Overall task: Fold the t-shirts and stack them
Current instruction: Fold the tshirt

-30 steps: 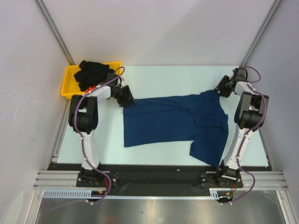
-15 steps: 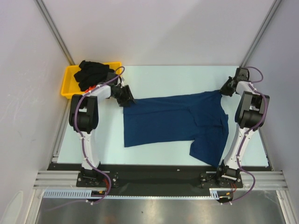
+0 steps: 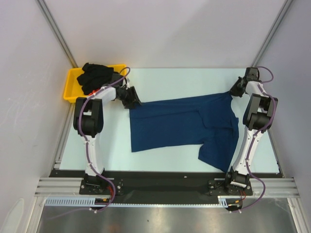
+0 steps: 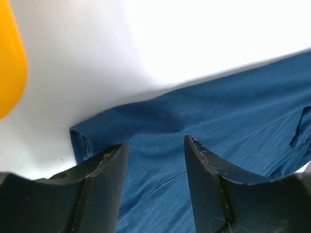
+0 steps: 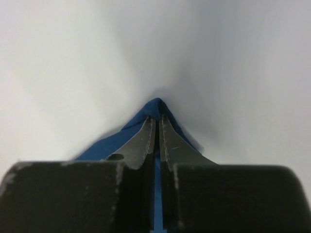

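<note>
Pale table [image 3: 170, 80] carried the navy t-shirt [image 3: 180, 124] spread across its middle, print hidden. The yellow tray [image 3: 70, 86], partly hidden by the left arm, held a heaped black shirt [image 3: 95, 74]. The right gripper [image 5: 156, 120] pinched the navy t-shirt's far corner; the left gripper [image 4: 155, 141] gaped over its hem.

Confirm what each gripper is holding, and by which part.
Right gripper is shut on the navy t-shirt, pinching its far right corner into a peak. Left gripper holds nothing: jaws open over the shirt's far left corner.
</note>
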